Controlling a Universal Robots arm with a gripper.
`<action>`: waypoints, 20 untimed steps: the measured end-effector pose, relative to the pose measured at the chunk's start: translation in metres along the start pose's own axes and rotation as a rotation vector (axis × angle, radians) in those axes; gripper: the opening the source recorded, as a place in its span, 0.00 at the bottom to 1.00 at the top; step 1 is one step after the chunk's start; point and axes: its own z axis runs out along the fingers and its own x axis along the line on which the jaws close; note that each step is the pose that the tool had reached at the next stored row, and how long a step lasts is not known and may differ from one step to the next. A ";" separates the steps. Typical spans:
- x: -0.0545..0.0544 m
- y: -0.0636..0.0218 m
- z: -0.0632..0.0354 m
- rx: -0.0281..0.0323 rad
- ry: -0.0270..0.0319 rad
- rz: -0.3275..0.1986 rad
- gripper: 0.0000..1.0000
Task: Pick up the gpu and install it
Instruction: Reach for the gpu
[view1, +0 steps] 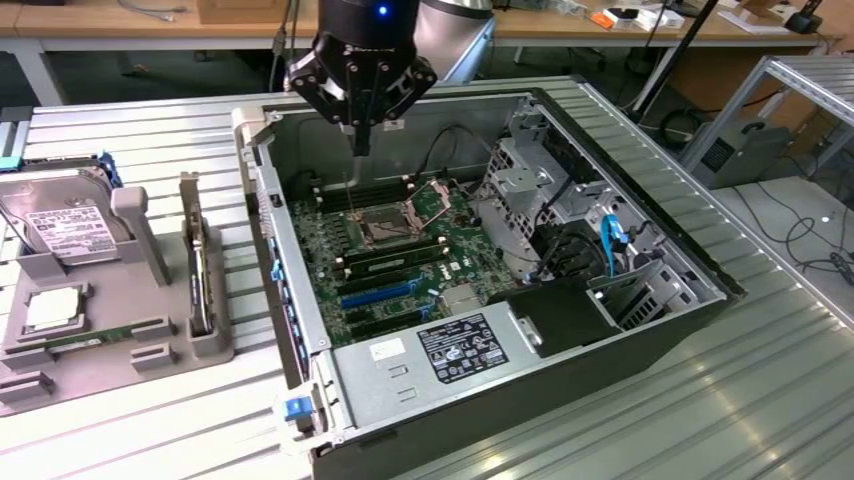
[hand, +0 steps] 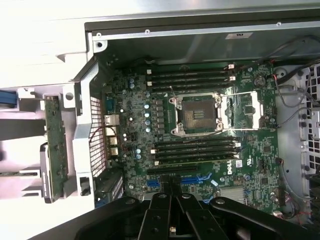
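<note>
The gpu (view1: 199, 268) is a thin dark card standing on edge in a slot of the grey holder (view1: 127, 350), at the exterior view's left of the open computer case (view1: 287, 300). Its silver bracket points toward the back. In the wrist view the gpu (hand: 54, 142) lies outside the case wall. My gripper (view1: 360, 145) hangs over the rear part of the motherboard (view1: 400, 270), fingers shut and pointing down with nothing between them. It is well apart from the gpu. The shut fingers (hand: 160, 215) show dark over the blue card slots (hand: 200, 178).
A silver hard drive (view1: 60, 225) with a white label and a square chip (view1: 54, 305) also rest in the grey holder. Inside the case are an open processor socket (view1: 380, 228), memory slots, a drive cage (view1: 527, 185) and a labelled power supply (view1: 461, 350).
</note>
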 end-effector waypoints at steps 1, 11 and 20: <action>0.000 0.0000 0.0000 0.0000 0.0000 0.000 0.11; 0.004 -0.0003 -0.0001 0.0001 0.0000 0.000 0.11; 0.006 -0.0005 -0.0002 0.0000 0.0000 0.000 0.11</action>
